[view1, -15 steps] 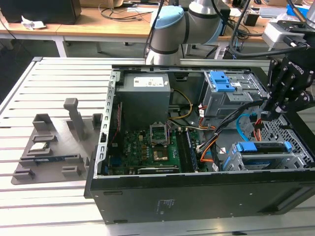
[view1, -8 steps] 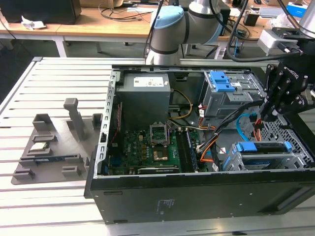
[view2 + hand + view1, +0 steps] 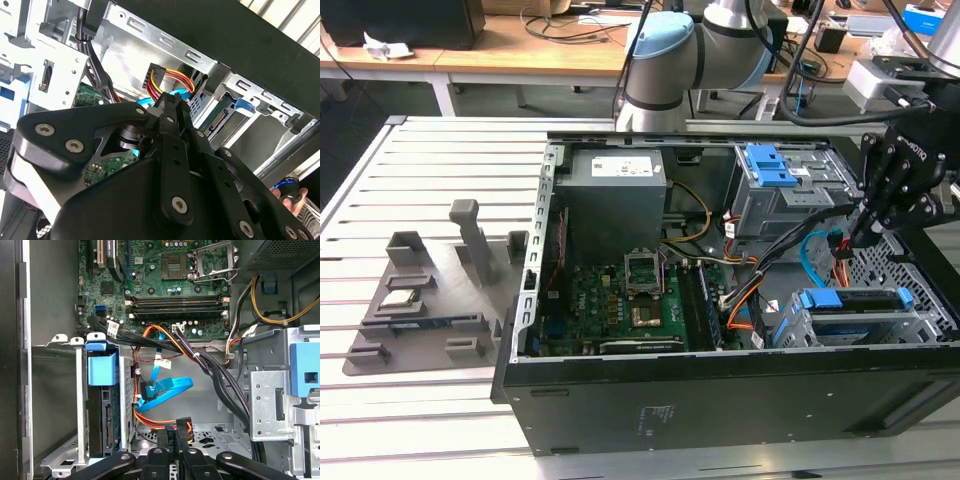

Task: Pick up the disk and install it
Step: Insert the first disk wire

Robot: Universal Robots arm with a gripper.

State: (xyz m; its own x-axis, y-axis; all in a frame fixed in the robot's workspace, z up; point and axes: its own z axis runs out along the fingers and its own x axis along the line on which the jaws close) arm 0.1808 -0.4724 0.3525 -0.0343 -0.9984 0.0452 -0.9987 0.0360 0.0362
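Disk (image 3: 102, 405) with its blue carrier sits edge-up in the drive cage (image 3: 80, 405) of the open computer case (image 3: 720, 400). Just beside it, the hand (image 3: 175, 447) is clamped on a black power connector (image 3: 182, 427).

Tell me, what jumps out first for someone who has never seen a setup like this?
An open computer case lies on its side on a slatted metal table, its green motherboard bared. The robot's black claw hangs over the case's end at the exterior view's right, above a tangle of orange and blue cables. Below it, a blue-framed disk sits in a metal drive cage.
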